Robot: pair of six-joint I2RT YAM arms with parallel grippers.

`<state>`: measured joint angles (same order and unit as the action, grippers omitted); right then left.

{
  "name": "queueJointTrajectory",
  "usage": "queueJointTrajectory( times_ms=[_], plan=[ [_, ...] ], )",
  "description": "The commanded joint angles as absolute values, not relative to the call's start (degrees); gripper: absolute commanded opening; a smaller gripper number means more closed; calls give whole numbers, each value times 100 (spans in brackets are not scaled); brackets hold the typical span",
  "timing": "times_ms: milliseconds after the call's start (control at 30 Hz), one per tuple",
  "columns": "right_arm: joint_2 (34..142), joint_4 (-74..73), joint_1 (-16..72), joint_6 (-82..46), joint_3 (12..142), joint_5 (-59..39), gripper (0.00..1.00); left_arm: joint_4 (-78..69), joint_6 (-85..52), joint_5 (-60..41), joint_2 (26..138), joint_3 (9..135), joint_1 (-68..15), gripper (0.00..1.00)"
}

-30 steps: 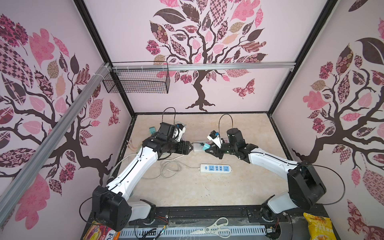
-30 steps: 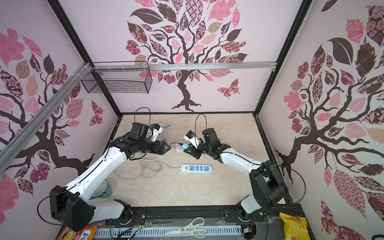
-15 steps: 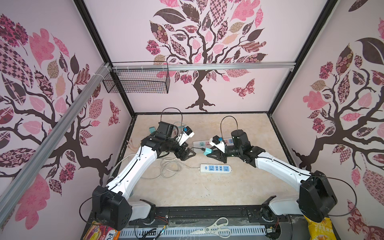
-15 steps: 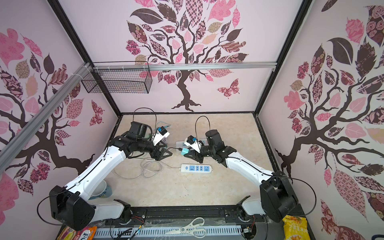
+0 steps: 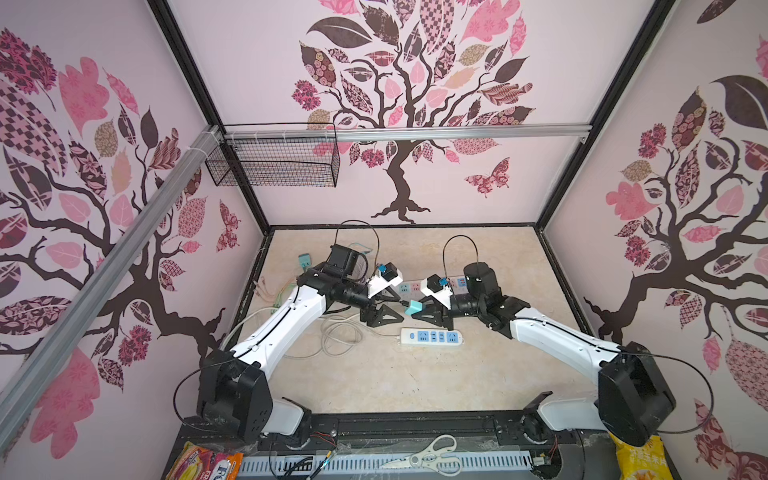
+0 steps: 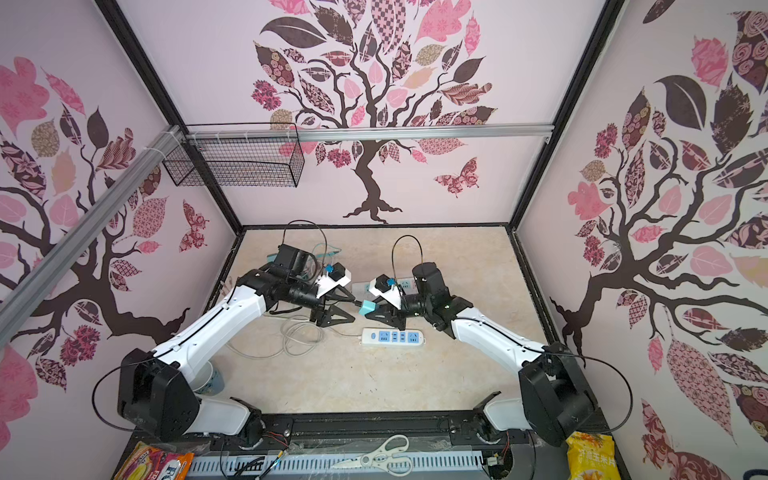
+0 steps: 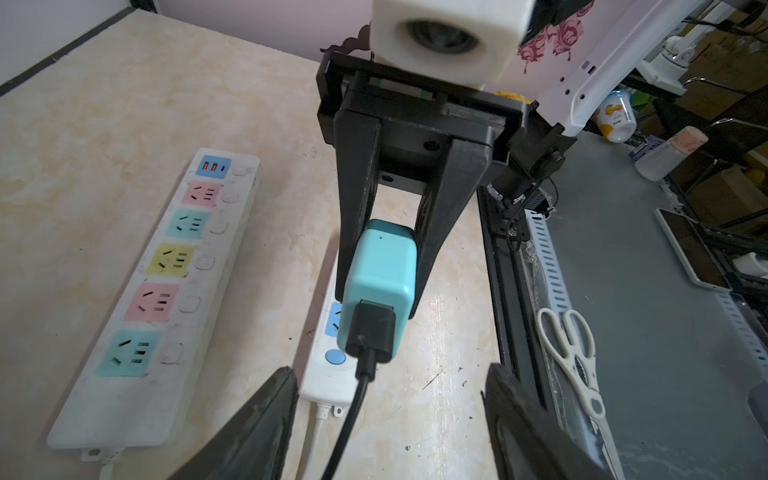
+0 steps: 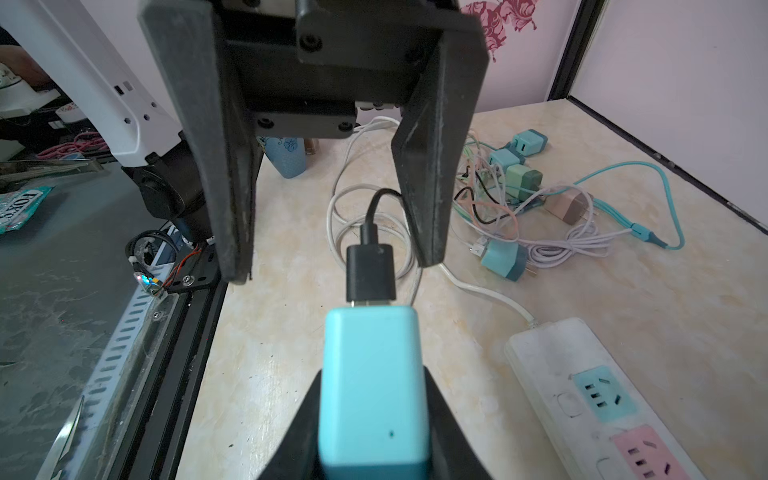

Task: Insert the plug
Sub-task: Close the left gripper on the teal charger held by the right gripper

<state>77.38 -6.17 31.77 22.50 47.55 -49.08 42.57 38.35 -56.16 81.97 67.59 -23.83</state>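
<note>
In the right wrist view, the picture's edge is cutting off the near end of the charger, hiding its prongs, and is cropping the right gripper on either side of it. In the left wrist view, the charger is covering part of the small power strip behind it, the black cable plugged into it is running out of frame, and the edge is clipping the left gripper nearest the charger and the scissors farther off. In both top views, the charger is appearing too small to show any detail.

White-shelled arms with black joints, black wedge-fingered tools and looping black cables.
</note>
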Motion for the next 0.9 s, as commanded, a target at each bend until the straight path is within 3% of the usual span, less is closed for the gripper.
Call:
queueJointTrajectory(
  times_ms=[0,233,500,667,800,867],
  plan=[
    [7437,-1064,3230,2071,4699,-5244,25,4176,3940,-5983,8269,6619,-2395,70],
    [7486,-1459,3344,1878,4650,-5299,25,3918,3793,-6167,8310,6485,-2408,53],
    [7584,-1861,3492,1660,4623,-5312,25,3866,3719,-6358,8453,6498,-2417,48],
    [7671,-1995,3522,1574,4628,-5297,25,3793,3727,-6476,8462,6469,-2443,26],
    [7673,-1980,3529,1582,4582,-5270,26,3755,3801,-6555,8408,6451,-2443,1],
    [7640,-1915,3526,1593,4563,-5235,29,3744,3856,-6420,8334,6438,-2435,0]
  ],
)
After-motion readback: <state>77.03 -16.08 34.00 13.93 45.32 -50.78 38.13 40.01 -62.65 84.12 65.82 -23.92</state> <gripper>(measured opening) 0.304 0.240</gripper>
